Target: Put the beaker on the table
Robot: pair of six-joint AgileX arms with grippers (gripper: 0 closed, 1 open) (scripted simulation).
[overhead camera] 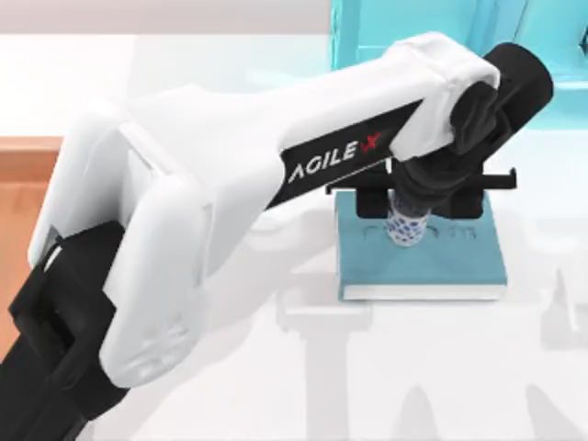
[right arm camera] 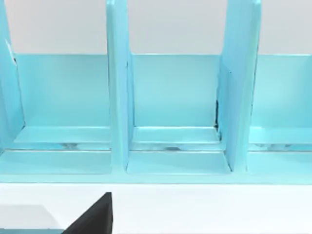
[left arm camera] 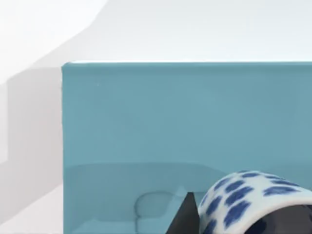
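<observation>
Blue-speckled white beaker (overhead camera: 405,227) sits upright on the teal book (overhead camera: 450,266), right half of the white desk (overhead camera: 276,386).
Our left gripper (overhead camera: 409,213) is straight over it, fingers around the beaker; clamped or not, we cannot tell. A light-blue divided rack (right arm camera: 175,97) fills the right wrist view.

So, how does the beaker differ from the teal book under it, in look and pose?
The beaker is white with blue speckles; the book is plain teal. The beaker is a narrow cylinder standing upright, while the book is broad and lies flat on the table. The left claw is at the beaker; the book is not held. Both sit in the table's right half.
</observation>
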